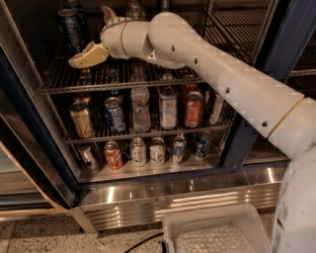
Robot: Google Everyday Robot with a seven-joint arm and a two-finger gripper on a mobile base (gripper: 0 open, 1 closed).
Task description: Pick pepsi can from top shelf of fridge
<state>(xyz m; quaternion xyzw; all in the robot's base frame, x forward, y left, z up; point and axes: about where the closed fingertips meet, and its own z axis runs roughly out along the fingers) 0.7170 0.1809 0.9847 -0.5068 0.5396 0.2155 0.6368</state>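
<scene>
The pepsi can [72, 27], dark navy with a silver rim, stands upright at the far left of the top shelf [148, 79], a wire rack with a thicker front rail. My gripper [98, 34] is inside the fridge [29, 123], just right of the can and level with it, not touching it. It is open: one beige finger [89, 55] points down-left above the rack and the other [107, 13] points up. My white arm reaches in from the right, hiding part of the shelf behind it.
The middle rack holds cans and bottles, among them a brighter blue can [115, 114] and a clear water bottle [140, 109]. The bottom rack carries several small cans [157, 150]. The ribbed steel base [173, 202] lies below. A white tray [212, 232] sits at the bottom.
</scene>
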